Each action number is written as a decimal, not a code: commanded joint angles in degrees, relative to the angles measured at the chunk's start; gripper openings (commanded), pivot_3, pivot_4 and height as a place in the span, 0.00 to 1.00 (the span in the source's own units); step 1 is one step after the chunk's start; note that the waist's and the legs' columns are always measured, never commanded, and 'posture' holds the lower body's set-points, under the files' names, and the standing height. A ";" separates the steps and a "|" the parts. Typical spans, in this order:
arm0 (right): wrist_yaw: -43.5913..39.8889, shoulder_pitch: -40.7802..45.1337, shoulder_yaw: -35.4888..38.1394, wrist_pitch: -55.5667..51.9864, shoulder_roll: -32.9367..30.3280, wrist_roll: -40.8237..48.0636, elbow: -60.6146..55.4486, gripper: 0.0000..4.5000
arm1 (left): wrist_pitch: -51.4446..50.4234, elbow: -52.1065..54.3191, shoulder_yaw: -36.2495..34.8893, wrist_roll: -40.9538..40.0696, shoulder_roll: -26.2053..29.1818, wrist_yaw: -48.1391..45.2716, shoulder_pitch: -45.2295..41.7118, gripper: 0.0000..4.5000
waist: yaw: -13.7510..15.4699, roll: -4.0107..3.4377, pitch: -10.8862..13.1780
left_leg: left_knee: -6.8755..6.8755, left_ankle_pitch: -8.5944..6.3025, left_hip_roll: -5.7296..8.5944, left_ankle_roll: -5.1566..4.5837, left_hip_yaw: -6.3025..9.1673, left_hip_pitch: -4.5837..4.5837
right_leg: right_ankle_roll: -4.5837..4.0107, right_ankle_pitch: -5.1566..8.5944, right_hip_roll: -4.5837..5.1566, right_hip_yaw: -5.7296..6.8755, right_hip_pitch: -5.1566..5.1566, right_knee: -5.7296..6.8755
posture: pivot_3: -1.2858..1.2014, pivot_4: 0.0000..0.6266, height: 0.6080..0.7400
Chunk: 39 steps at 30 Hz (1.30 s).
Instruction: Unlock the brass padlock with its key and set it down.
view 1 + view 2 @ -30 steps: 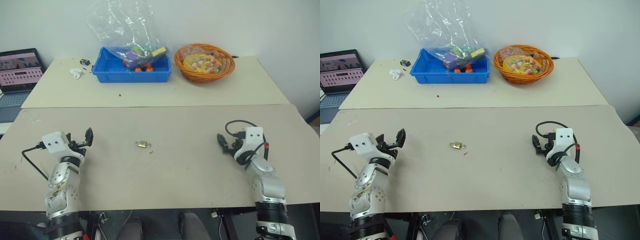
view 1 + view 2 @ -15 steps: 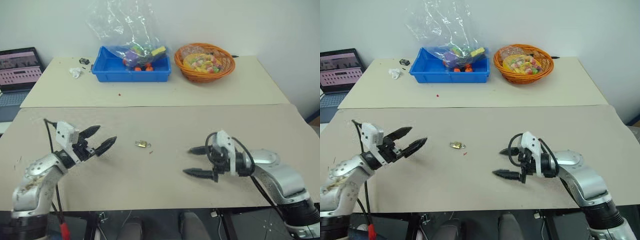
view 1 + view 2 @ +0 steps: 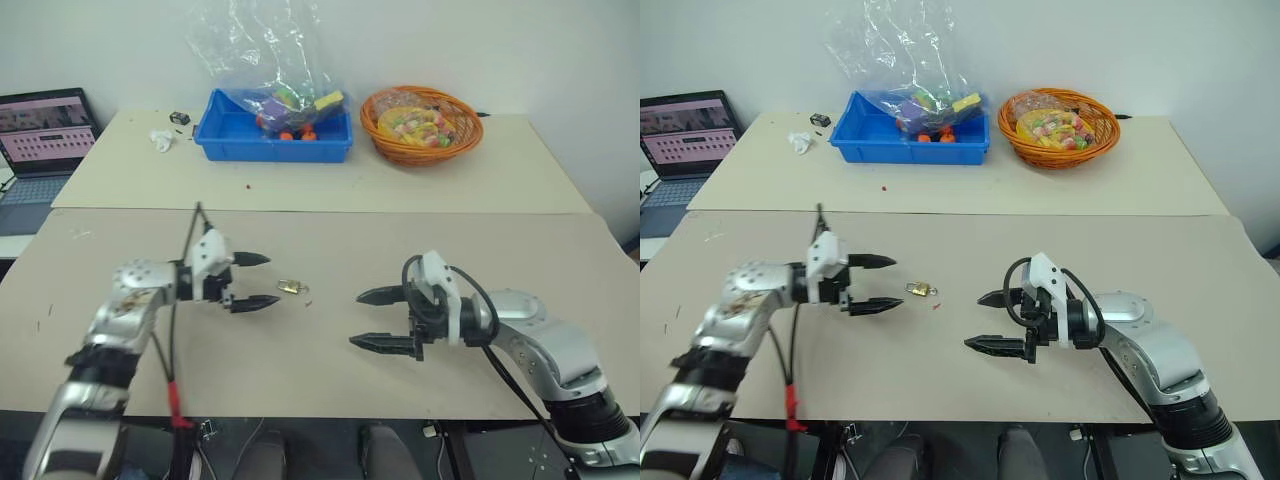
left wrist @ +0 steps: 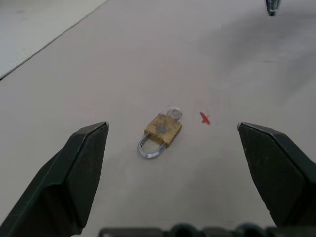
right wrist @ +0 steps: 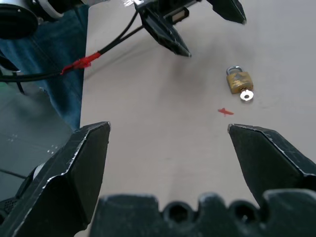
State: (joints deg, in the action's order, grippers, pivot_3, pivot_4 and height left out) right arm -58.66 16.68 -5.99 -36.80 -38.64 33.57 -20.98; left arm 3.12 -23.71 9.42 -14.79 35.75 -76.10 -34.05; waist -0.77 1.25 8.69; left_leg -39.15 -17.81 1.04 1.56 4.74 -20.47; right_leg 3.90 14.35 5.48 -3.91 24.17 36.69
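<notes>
Both arms have swung inward, the left gripper [image 3: 256,281] and right gripper [image 3: 376,319] now flanking the brass padlock [image 3: 289,288] mid-table, jaws spread and empty, pickup looks imminent.

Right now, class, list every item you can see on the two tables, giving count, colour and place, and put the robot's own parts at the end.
brass padlock: one, yellow-gold with silvery shackle, lying flat on the near table between the two end effectors
key: one, silvery, at the padlock's base
red mark: one, on the near table beside the padlock
blue bin: one, far table, holding a clear plastic bag of colourful items
orange basket: one, far table, right of the bin, colourful contents
white crumpled scrap: one, far table, left of the bin
laptop: one, open, far left
left end effector: black fingers, open, just left of the padlock
right end effector: black fingers, open, right of the padlock
</notes>
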 commanded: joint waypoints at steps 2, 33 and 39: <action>4.55 -3.48 4.36 -0.14 -0.10 0.95 -4.86 1.00 | 17.80 -20.15 3.98 6.20 -3.01 -10.87 -10.21 1.00 | -0.33 0.01 0.01 | -0.02 -0.03 0.00 -0.05 -0.02 -0.05 | 0.00 0.00 -0.01 0.01 0.03 0.01 | 0.52 0.24 1.00; 15.96 -8.51 8.58 0.34 2.27 2.13 -10.16 1.00 | 26.69 -48.28 0.69 18.84 -6.45 -7.30 -22.72 1.00 | -1.69 0.11 0.07 | -0.93 -0.39 0.03 -0.69 0.14 -0.30 | 0.06 -0.01 -0.07 0.10 -0.03 0.41 | 0.52 0.24 1.00; 16.64 -8.41 8.99 0.41 2.25 2.12 -10.09 1.00 | 25.74 -48.56 0.61 19.68 -9.51 -6.49 -23.47 1.00 | -0.62 0.11 0.06 | -1.09 -0.39 0.05 -0.70 0.14 -0.27 | 0.06 -0.01 -0.05 0.09 -0.11 0.41 | 0.52 0.24 1.00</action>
State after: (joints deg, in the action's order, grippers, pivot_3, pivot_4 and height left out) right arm -42.34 7.93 0.94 -37.49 -36.53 34.95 -29.12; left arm 29.65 -71.79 9.71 3.60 27.68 -83.72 -56.63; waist -1.39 1.36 8.75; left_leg -40.25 -18.20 1.11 0.87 4.87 -20.74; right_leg 3.96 14.34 5.43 -3.82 24.06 37.10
